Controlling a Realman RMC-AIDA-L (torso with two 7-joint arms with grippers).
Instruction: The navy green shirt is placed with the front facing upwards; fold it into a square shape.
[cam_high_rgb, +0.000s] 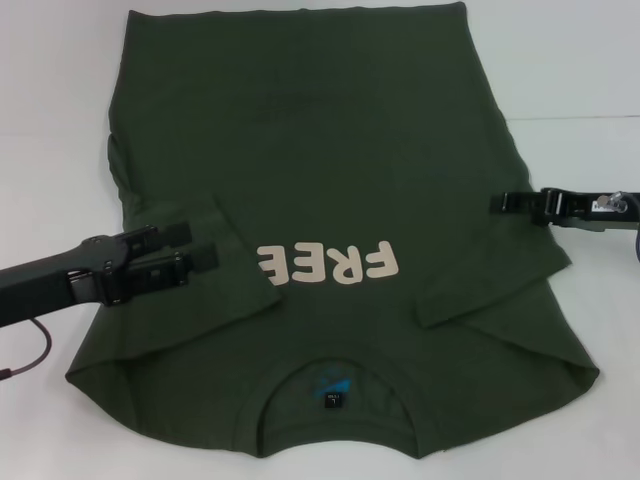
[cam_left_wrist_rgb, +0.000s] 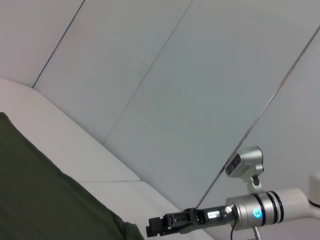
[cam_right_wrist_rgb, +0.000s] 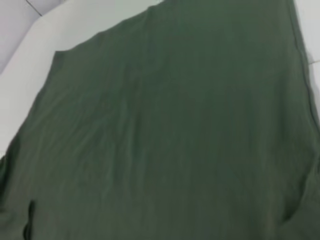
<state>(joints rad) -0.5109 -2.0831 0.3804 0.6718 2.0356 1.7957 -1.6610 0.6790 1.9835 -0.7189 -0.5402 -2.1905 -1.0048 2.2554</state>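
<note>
Nearest you lay the collar (cam_high_rgb: 335, 395) of the navy green shirt (cam_high_rgb: 320, 170), which was spread flat on the white table (cam_high_rgb: 50, 120) with its hem at the far end and the cream "FREE" lettering (cam_high_rgb: 328, 262) upside down. Both sleeves were folded in over the chest. Your left gripper (cam_high_rgb: 205, 250) reached in level from the left, its fingers over the folded left sleeve (cam_high_rgb: 215, 280), spread wide, pinching nothing you could see. Your right gripper (cam_high_rgb: 497, 203) reached in level from the right at the shirt's right edge; whether its fingers were spread, you could not tell
</note>
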